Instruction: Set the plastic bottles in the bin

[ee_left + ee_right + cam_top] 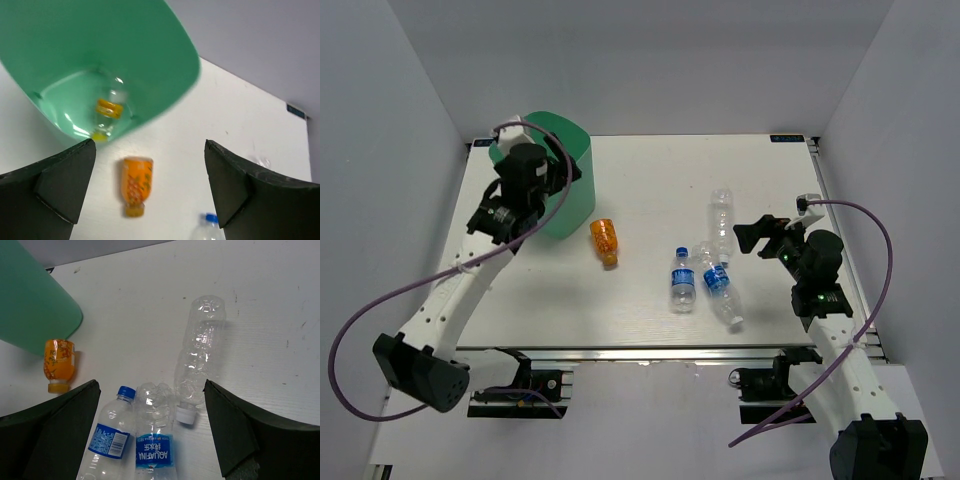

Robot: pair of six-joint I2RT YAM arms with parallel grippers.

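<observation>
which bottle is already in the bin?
The tiny yellow-orange bottle, down inside the bin; the orange bottle, clear bottle and two blue-labelled bottles lie on the table.

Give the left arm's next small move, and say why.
Probably shift the left gripper off the bin and lower it over the orange bottle. Its jaws stand open and empty, the tiny bottle already lies in the bin, and the orange bottle lies on the table just beside it.

A white, lightly scuffed table (650, 190) stands enclosed on three sides by plain pale grey walls (650, 60) under even light.
</observation>
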